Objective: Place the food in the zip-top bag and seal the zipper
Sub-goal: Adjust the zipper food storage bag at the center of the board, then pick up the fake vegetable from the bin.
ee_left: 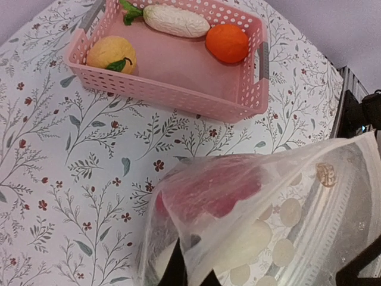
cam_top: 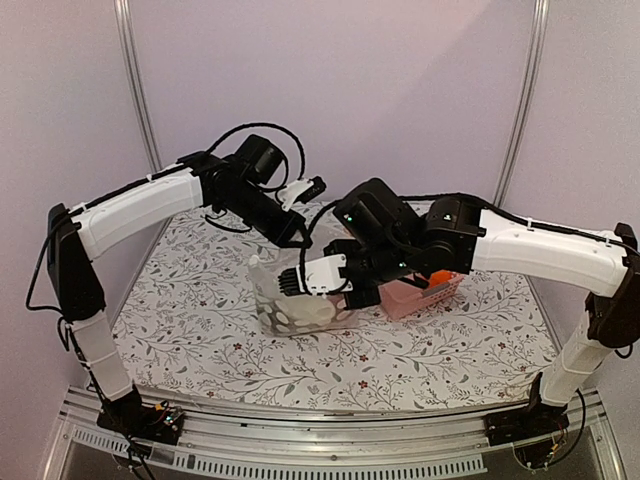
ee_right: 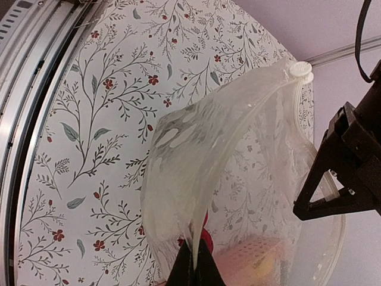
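That bag (ee_right: 196, 155) is floppy, slick film; your left gripper (ee_left: 187, 275) and right gripper (ee_right: 193, 267) are both clamped on its rim, the best hold

basket (ee_left: 178, 95): yellow fruit (ee_left: 111, 53), white vegetable (ee_left: 177, 19), orange fruit (ee_left: 227, 43) | zip-top bag (ee_left: 280, 196): red food (ee_left: 208, 190) inside | pincer (ee_left: 190, 275): clamping bag

Left gripper (cam_top: 298, 238), right gripper (cam_top: 292, 282) crowd zip-top bag (cam_top: 300, 310) top; pink basket (cam_top: 415, 298) close right; floral cloth (cam_top: 185, 320) bare left, front.

Pink basket (ee_left: 172, 95) sits on floral tablecloth (ee_left: 71, 179)
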Tool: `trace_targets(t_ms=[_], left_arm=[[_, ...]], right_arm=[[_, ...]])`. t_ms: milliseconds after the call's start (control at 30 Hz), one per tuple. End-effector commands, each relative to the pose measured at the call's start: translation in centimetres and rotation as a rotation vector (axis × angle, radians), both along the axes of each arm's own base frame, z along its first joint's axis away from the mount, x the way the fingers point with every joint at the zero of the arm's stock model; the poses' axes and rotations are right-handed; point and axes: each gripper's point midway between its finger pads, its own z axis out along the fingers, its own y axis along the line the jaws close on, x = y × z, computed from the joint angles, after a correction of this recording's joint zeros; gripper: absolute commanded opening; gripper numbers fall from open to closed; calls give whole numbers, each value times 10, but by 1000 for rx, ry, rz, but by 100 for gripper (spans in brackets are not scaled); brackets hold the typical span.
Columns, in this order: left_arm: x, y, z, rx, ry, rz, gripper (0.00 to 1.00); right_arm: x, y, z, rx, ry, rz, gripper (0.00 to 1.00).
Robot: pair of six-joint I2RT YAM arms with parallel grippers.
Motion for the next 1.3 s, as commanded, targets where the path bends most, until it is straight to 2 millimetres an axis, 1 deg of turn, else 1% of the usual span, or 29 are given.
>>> trace_targets(t_ms=[0, 133, 167, 200, 267, 367, 467, 500, 567, 633, 700, 733, 833, 933, 1033, 1067, 1100, 1133, 1167, 1233, 1267], left_arm=[[11, 2, -2, 16, -27, 8, 0], [11, 2, -1, 16, -30, 4, 0], [10, 3, -1, 17, -31, 3, 0], [10, 3, -1, 17, -33, 2, 0], [10, 3, -1, 15, -37, -4, 0], [10, 2, -4, 12, -48, -22, 0], [13, 0, -8, 3, -64, -38, 0], [15, -1, -8, -2, -70, -41, 0], [17, -2, -7, -19, -68, -44, 0], [19, -3, -3, -42, -79, -41, 0], [20, -3, 1, -69, -100, -39, 0], [21, -2, 1, -81, -111, -35, 0], [19, 1, 9, -119, -134, -28, 0], [16, 3, 14, -160, -152, -24, 0], [11, 6, 15, -180, -147, -24, 0], [9, 8, 15, -179, -147, -21, 0], [8, 10, 14, -179, -150, -17, 0], [6, 12, 11, -178, -153, -13, 0], [5, 13, 12, -182, -160, -11, 0], [2, 14, 15, -193, -170, -8, 0], [2, 14, 16, -197, -169, -3, 0]], right_arm=[[2, 4, -7, -1, 31, -12, 0], [3, 3, -2, 6, 24, -19, 5], [3, 2, 1, 13, 20, -18, 8], [2, 1, 4, 16, 17, -19, 13], [4, -3, 10, 22, -6, -29, 27], [10, -6, 22, 32, -40, -56, 37], [7, -13, 46, 84, -34, -39, 47], [6, -18, 60, 115, -25, -31, 49], [5, -26, 84, 170, 17, -21, 50], [10, -38, 104, 221, 52, -33, 51], [23, -52, 119, 275, 82, -61, 51], [33, -62, 124, 301, 99, -87, 51], [57, -83, 120, 341, 155, -154, 52], [90, -107, 104, 369, 194, -256, 53], [128, -132, 80, 371, 263, -393, 52], [142, -138, 67, 365, 301, -447, 51], [153, -148, 59, 368, 330, -503, 50], [164, -155, 48, 360, 349, -548, 50], [174, -163, 40, 355, 358, -598, 49], [193, -177, 15, 319, 380, -697, 48], [201, -184, 6, 299, 371, -742, 47]])
